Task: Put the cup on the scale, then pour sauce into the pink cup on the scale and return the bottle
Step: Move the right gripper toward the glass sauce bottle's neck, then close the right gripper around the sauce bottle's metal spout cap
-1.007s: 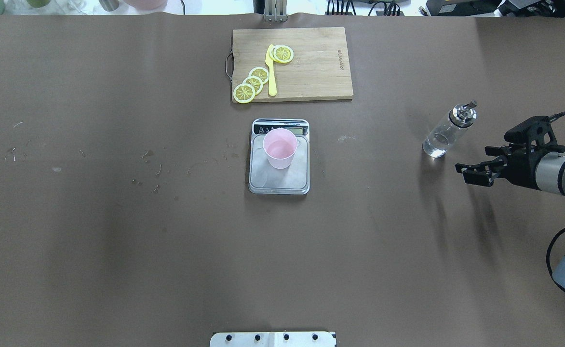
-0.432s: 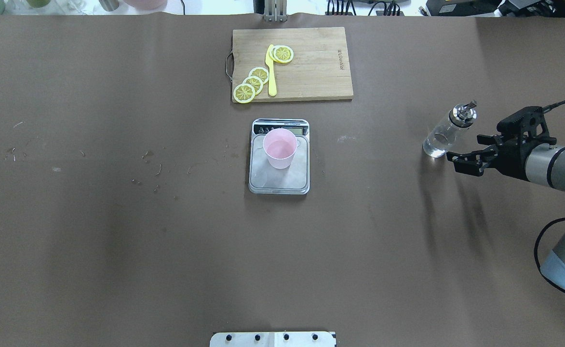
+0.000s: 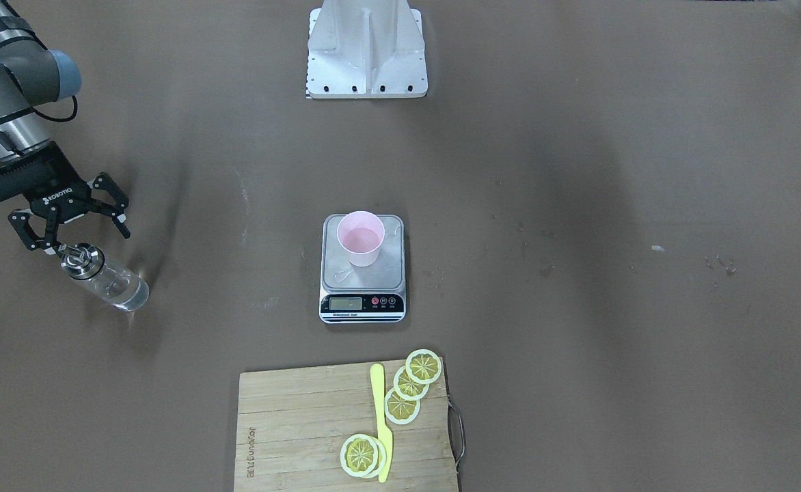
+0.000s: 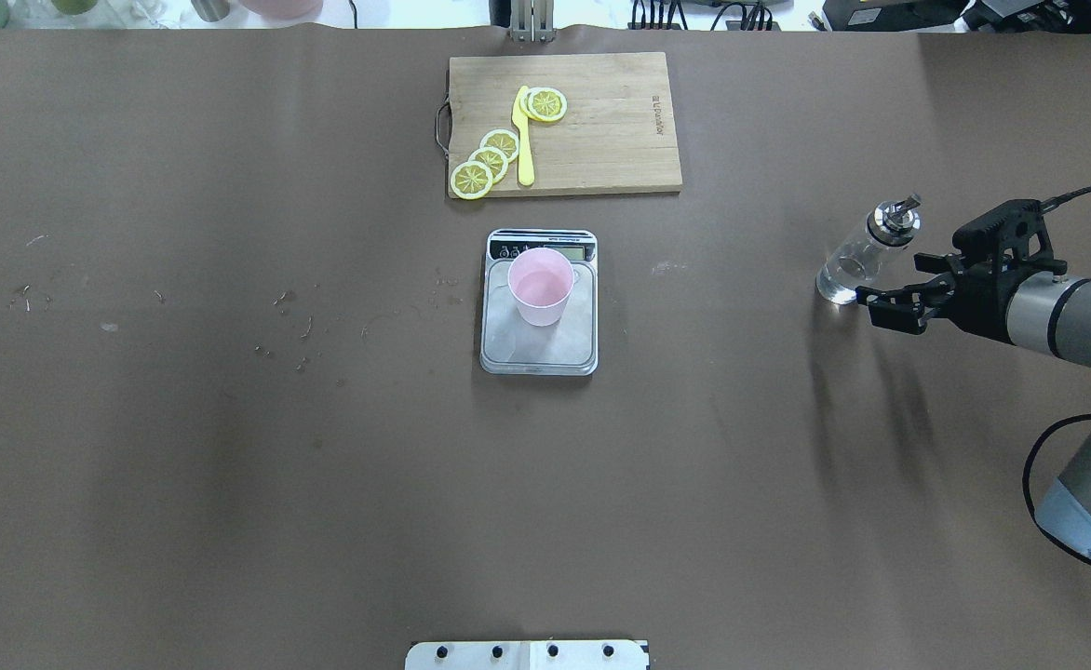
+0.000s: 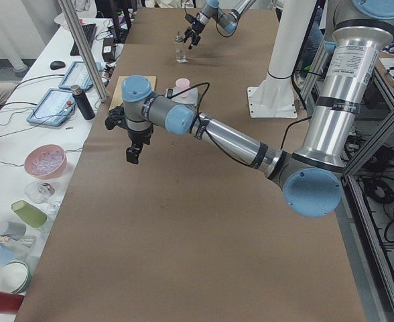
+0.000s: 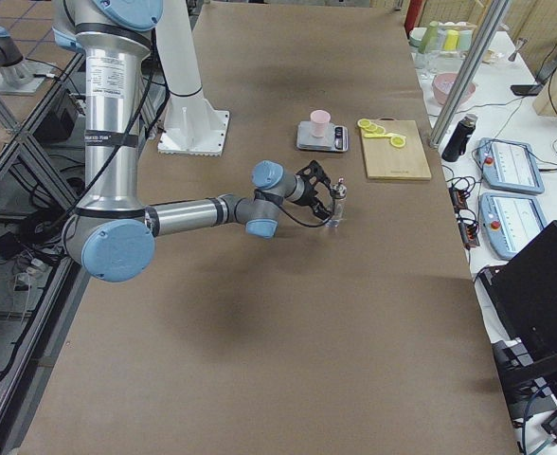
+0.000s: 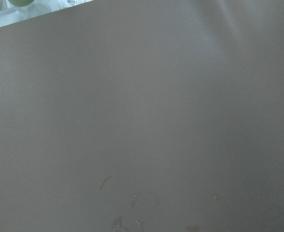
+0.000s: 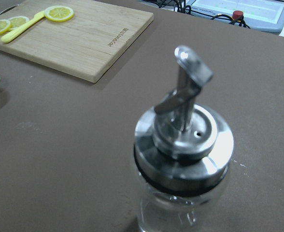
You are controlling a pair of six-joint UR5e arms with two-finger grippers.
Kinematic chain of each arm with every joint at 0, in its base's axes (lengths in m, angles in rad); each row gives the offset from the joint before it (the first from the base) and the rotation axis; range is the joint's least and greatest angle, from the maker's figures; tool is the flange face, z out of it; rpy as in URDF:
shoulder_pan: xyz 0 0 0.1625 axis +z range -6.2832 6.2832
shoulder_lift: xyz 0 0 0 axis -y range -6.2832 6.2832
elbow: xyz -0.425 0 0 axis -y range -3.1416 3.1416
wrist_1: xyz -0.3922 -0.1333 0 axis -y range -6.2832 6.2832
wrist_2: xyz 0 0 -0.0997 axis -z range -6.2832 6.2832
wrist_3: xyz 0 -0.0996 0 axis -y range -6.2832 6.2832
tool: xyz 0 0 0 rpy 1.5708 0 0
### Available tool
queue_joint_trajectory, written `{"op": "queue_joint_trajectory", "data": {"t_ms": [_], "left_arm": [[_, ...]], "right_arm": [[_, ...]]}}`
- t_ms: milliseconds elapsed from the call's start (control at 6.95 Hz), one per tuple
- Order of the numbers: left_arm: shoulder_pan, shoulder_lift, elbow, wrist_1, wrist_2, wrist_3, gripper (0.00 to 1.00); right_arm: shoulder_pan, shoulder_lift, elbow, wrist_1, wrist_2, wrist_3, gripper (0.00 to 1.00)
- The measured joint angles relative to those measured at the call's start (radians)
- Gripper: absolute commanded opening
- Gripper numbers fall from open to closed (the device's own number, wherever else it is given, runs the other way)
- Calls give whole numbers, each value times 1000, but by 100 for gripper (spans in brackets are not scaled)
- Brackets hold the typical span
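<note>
- On the right wrist view the bottle (image 8: 183,145) fills the centre, dead ahead of the right jaws. I see its shiny steel collar (image 8: 214,150), a bent metal spout (image 8: 192,65) and clear glass below.
- Only the front-facing view shows me those jaws spread apart, with the bottle's top just off their tips. I cannot tell whether they touch it.
- Overhead, the bottle stands on the worktop (image 4: 229,465), with colourless sauce (image 4: 839,279) low inside.
- The pink cup (image 4: 541,284) sits on the scale (image 4: 545,352), well apart from both sets of jaws.
- The left jaws hang over bare worktop. They are wide apart.
</note>
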Motion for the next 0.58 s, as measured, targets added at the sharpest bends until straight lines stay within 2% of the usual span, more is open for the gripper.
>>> {"op": "queue_joint_trajectory", "data": {"t_ms": [575], "left_arm": [[0,0,-8,1,0,-2,98]], "right_arm": [[2,14,-9,0,-13,-6,100]]}}
